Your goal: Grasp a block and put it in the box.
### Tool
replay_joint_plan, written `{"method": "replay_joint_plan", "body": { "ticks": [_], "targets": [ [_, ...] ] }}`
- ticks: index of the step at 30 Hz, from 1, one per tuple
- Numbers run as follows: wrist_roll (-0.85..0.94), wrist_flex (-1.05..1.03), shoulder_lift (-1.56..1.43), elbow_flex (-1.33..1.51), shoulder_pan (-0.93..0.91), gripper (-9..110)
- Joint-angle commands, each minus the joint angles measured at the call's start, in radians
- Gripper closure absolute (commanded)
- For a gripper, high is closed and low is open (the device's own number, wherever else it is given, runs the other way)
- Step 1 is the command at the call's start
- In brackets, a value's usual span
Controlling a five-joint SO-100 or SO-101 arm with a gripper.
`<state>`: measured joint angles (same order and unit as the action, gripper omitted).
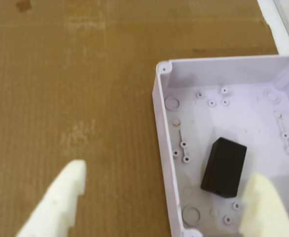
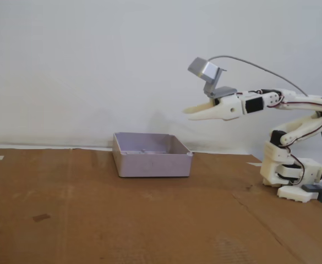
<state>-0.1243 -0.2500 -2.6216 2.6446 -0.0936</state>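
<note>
The block, small, matte black and rectangular, lies flat on the floor of the box, tilted a little off the walls' lines, in the lower right of the wrist view. The box is a shallow, open, pale lilac-grey tray with low walls, upright on brown cardboard at the middle of the fixed view.

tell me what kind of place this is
Probably a home or hobby robot bench: cardboard laid as a work surface, a bare white wall behind, and a small 3D-printed arm beside a plastic box.
</note>
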Motion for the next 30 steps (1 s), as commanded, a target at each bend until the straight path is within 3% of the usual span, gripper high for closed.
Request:
{"method": "replay_joint_plan", "body": {
  "ticks": [1,30],
  "targets": [
    [-0.002,0.006,-0.133,0.029,0.002,62],
    [-0.006,-0.009,-0.641,0.511,0.038,62]
  ]
}}
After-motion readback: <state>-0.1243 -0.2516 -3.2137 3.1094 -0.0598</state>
